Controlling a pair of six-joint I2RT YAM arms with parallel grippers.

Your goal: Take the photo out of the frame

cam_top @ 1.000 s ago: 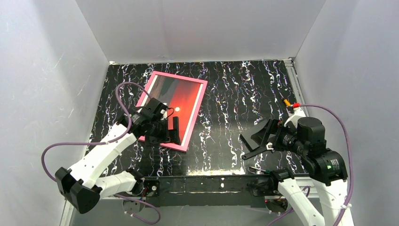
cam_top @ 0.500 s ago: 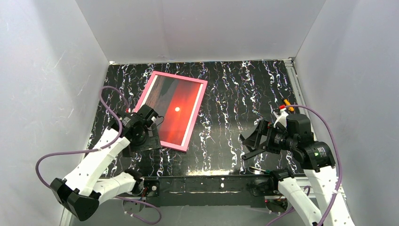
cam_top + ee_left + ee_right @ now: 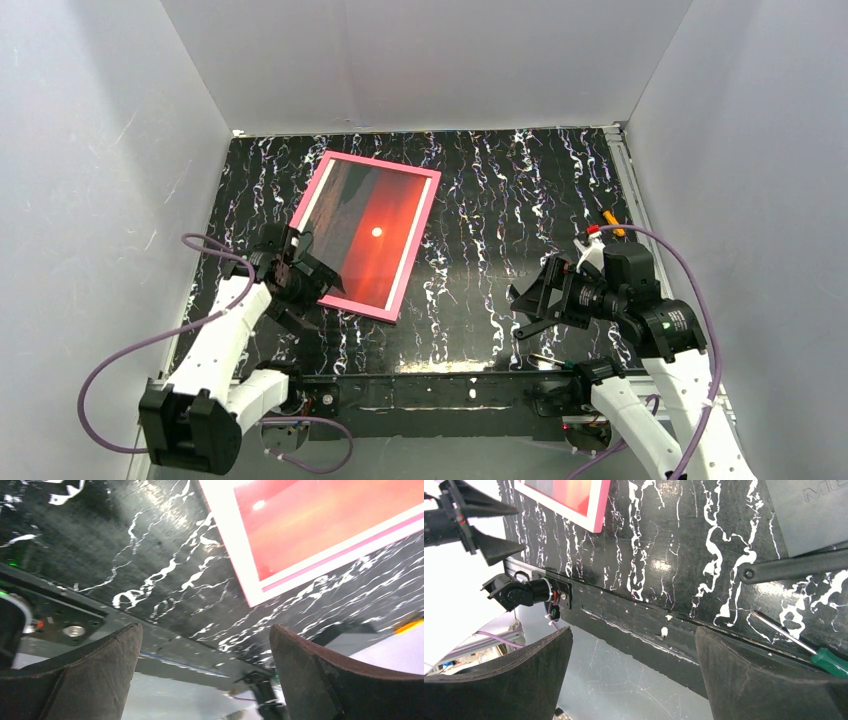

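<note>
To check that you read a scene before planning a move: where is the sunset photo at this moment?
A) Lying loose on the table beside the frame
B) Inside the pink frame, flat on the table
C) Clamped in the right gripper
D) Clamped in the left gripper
B: the sunset photo lies within the pink frame on the table, while the left gripper and right gripper are both open and empty.

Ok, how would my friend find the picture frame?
Look at the black marbled table. On its far left part lies the pink frame, flat and turned slightly. Nothing else there is pink, and it holds a red sunset photo with a white sun.
</note>
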